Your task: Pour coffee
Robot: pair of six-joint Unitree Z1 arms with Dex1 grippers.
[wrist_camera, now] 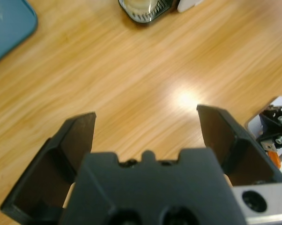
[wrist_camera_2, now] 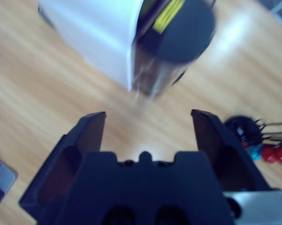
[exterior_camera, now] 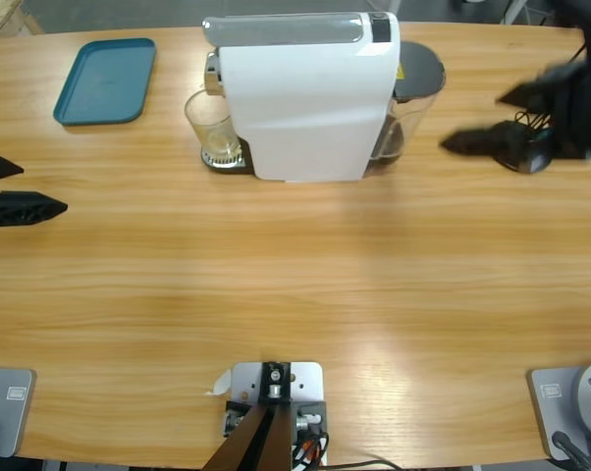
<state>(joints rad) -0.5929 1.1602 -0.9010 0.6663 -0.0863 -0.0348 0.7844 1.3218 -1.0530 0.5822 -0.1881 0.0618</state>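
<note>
- Table point(exterior_camera: 295, 294): long and wooden, lying under everything.
- Coffee machine point(exterior_camera: 305, 98): white, standing at 12 o'clock on the table, with a dark-lidded clear tank point(exterior_camera: 413, 93) sitting at its 3 o'clock side.
- Tray point(exterior_camera: 106, 80): teal, lying at 10 o'clock, well apart from the machine.
- Right gripper point(exterior_camera: 482, 120): hovering at 2 o'clock, pointing toward the tank, jaws standing spread and holding nothing.
- Left gripper point(exterior_camera: 35, 186): hovering at 9 o'clock over bare wood, jaws standing spread and holding nothing.
- Glass point(exterior_camera: 212, 128): clear, sitting on the drip grate at the machine's 9 o'clock side, under the spout.
- Coffee: I cannot tell where it is; the glass is showing only a pale bottom, with no dark liquid visible in it.
</note>
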